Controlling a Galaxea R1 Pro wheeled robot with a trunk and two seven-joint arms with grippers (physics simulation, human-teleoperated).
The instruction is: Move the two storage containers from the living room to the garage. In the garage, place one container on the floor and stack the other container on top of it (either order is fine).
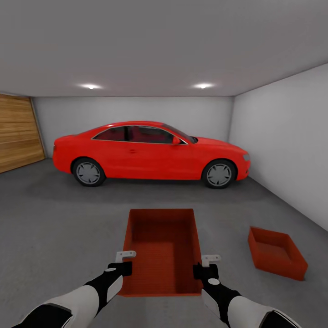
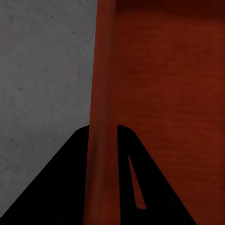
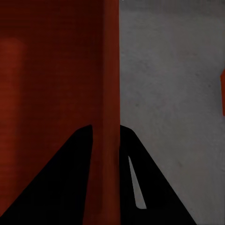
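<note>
I hold one orange-red storage container [image 1: 164, 248] in front of me above the grey concrete garage floor [image 1: 59, 228]. My left gripper [image 1: 124, 269] is shut on its left wall [image 2: 103, 93], and my right gripper [image 1: 204, 270] is shut on its right wall [image 3: 108, 93]. In each wrist view the dark fingers straddle that ribbed wall. The second storage container [image 1: 276, 252] rests on the floor ahead to my right, and a sliver of it [image 3: 222, 91] shows in the right wrist view.
A red car [image 1: 150, 154] is parked across the garage ahead. A white wall [image 1: 291, 150] runs along the right, and a wooden garage door [image 1: 18, 136] stands at the left. Open floor lies between me and the car.
</note>
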